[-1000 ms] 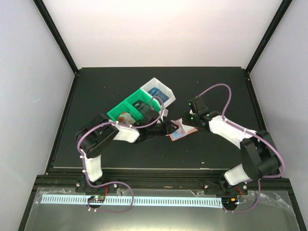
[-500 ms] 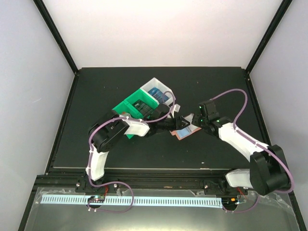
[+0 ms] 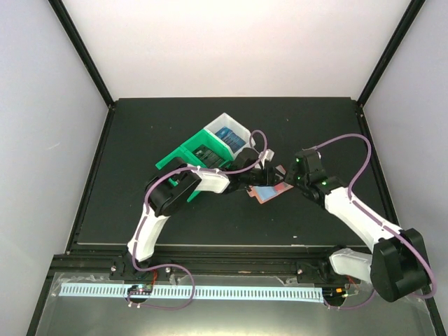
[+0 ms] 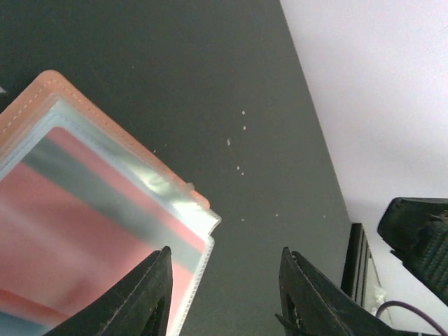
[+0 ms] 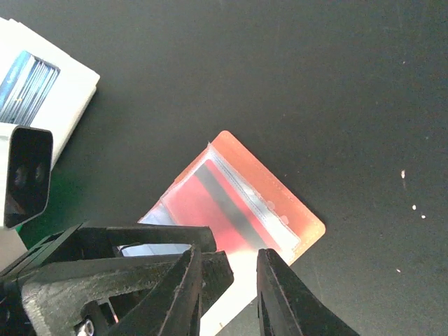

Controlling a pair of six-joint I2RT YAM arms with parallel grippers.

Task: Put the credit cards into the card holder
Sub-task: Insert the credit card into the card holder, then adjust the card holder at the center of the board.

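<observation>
The card holder [image 3: 270,191] lies open on the black mat, salmon outside with clear sleeves [image 4: 175,196]. A red credit card [image 5: 189,203] with a dark stripe sits inside one sleeve. My left gripper [image 3: 260,175] hovers at the holder's left edge, open, with mat and a bit of the holder between its fingers [image 4: 224,297]. From the right, my right gripper [image 3: 283,182] reaches over the holder's near edge. Its jaws [image 5: 225,287] stand a little apart above a pale glossy sleeve; whether they touch it I cannot tell. More credit cards [image 3: 225,132], blue ones, stand in the white bin.
A green bin [image 3: 183,155] and a white bin [image 3: 240,130] stand joined behind the left arm, which lies across them. The white bin's corner [image 5: 70,91] shows in the right wrist view. The mat's right edge and the wall [image 4: 364,105] lie beyond the left gripper.
The left arm stretched right over the bins to the holder, and its jaws opened wider. The right arm's elbow swung out right; its gripper stayed at the holder.
</observation>
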